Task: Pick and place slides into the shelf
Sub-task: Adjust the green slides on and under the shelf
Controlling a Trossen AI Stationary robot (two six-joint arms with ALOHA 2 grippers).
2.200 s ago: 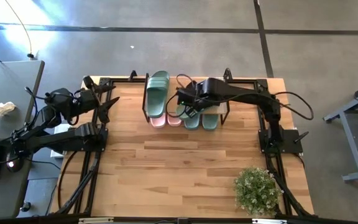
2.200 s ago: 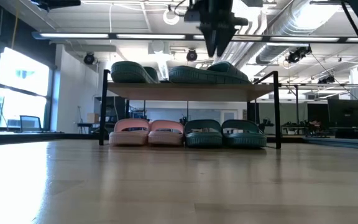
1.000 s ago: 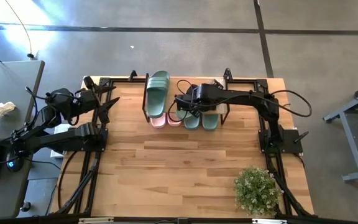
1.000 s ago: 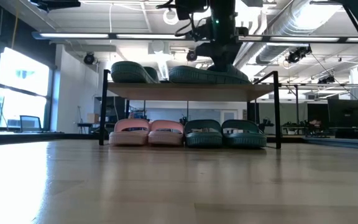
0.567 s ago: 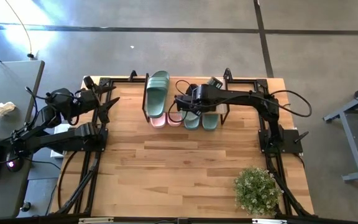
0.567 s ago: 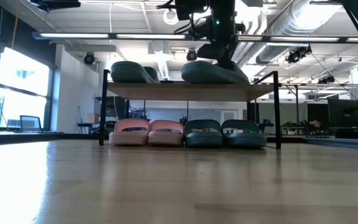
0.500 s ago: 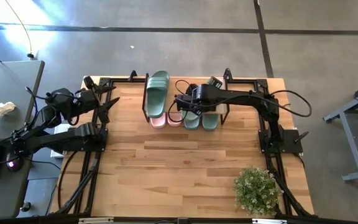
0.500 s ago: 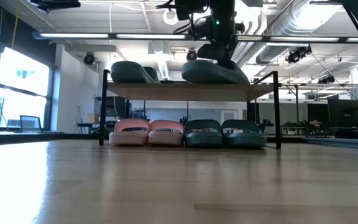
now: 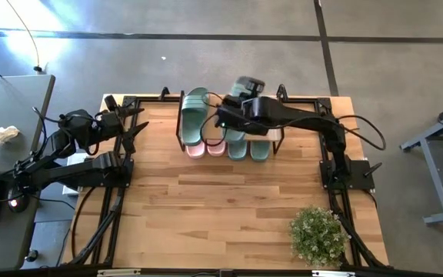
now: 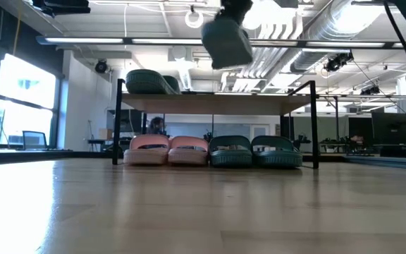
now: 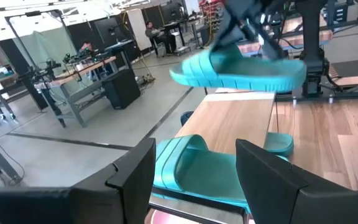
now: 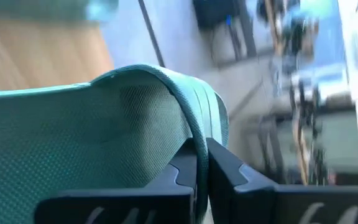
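A: Where's the right pincer [image 12: 201,163] rn?

B: Up above the shelf [image 10: 213,103], back half of the top plank. Its fingers are pinched tight on the strap of a sage-green slide [image 9: 246,85], which hangs in the air, tilted, clear of the plank.

A: And the rest of the slides?

B: Lower tier is full: pink pair [image 10: 169,149] on one side, green pair [image 10: 255,150] beside it, all in a row w/ heels facing the bench front. One more green slide [image 9: 194,115] lies flat on the top plank, on the side nearer the left arm. The space next to it looks free.

A: Left pincer [image 11: 194,171]?

B: Parked at the left bench edge, fingers half open, nothing in them. Just waiting.

A: So how to do the placement well?

B: My read: level the slide first, since it's tipped now, and turn it parallel to its mate. Bring it down over the free part of the plank, close beside the other but not on top of it. Let the sole rest fully on the wood before releasing; the plank seems narrow, so a crooked drop could slide off the back. Lift straight up after so the fingers don't drag the strap.
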